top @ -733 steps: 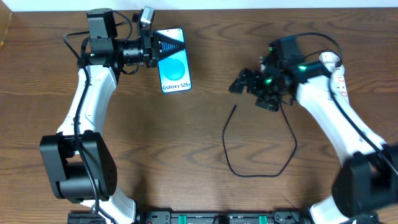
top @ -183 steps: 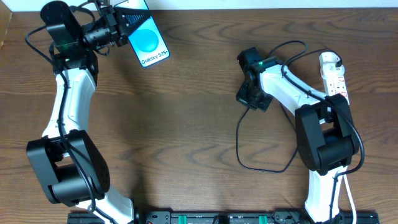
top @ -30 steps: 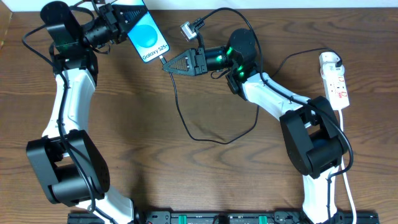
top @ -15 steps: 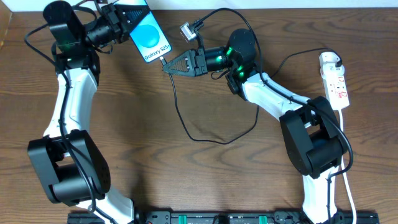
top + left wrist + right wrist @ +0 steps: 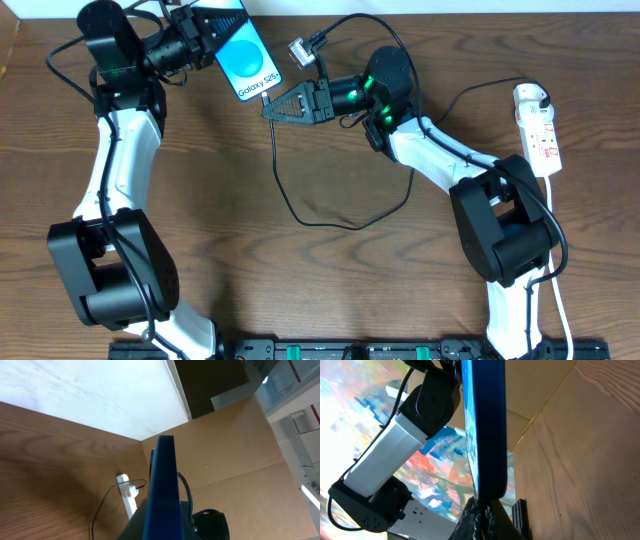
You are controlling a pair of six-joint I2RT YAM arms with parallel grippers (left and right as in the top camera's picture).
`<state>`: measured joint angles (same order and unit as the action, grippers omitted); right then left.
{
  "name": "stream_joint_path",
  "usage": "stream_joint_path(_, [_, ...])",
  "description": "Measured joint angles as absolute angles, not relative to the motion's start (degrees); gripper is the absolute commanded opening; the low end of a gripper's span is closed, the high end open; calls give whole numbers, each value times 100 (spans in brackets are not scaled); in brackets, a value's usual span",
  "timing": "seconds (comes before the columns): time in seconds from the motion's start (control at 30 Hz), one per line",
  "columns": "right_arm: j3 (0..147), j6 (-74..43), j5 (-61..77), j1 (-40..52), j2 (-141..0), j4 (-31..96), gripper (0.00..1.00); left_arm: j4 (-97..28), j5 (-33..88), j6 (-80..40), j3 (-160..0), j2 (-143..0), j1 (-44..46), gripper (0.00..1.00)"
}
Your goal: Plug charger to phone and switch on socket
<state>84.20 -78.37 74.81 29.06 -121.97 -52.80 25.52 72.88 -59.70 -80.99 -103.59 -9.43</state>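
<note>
The slim blue-screen phone (image 5: pixel 248 58) is clamped in the left claw (image 5: pixel 212 28). The thin black charger cable (image 5: pixel 330 226) is pinched by the right claw (image 5: pixel 272 108).

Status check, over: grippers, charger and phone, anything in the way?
Left gripper shut on the phone. Right gripper shut on the charger tip at the phone's lower edge; seating unclear. Slack cable loops on the table, nothing blocking.
</note>
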Motion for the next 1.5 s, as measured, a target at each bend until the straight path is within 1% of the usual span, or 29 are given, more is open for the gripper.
stream_joint_path(0.73, [8418, -7837, 7758, 2917, -12197, -5269, 1, 2563, 7804, -5697, -8101, -10359, -1002, 7])
stream_joint_path(1.5, [8418, -7832, 7655, 2915, -12197, -5256, 2, 2436, 7627, -5704, -8101, -10359, -1002, 7])
